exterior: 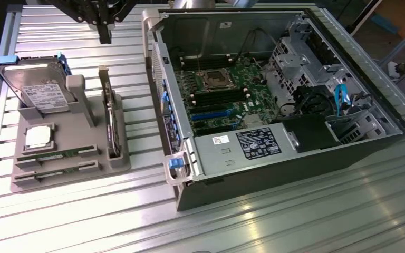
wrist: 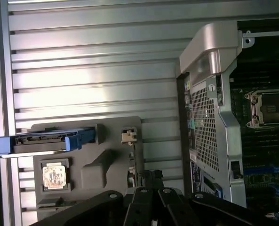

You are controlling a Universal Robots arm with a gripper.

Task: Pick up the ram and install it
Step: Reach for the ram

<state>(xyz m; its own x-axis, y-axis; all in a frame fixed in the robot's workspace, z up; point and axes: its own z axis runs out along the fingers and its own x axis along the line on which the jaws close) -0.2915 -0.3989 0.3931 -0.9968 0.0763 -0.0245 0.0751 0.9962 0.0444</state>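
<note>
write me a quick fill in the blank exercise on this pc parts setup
1. The gray holder carries ___ ram sticks, both resting in its slots.
2. The gripper hangs over the table, shut, holding ___.
3. The computer case lies with its side ___, motherboard showing.
4. In the holder, the processor chip sits between the ram sticks and the ___.

Missing words: two; nothing; open; hard drive.

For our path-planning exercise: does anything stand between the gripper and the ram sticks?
Nothing covers the ram sticks from above. Sideways, though, the upright hard drive and dark card on the same holder stand roughly between them and the gripper.
</note>
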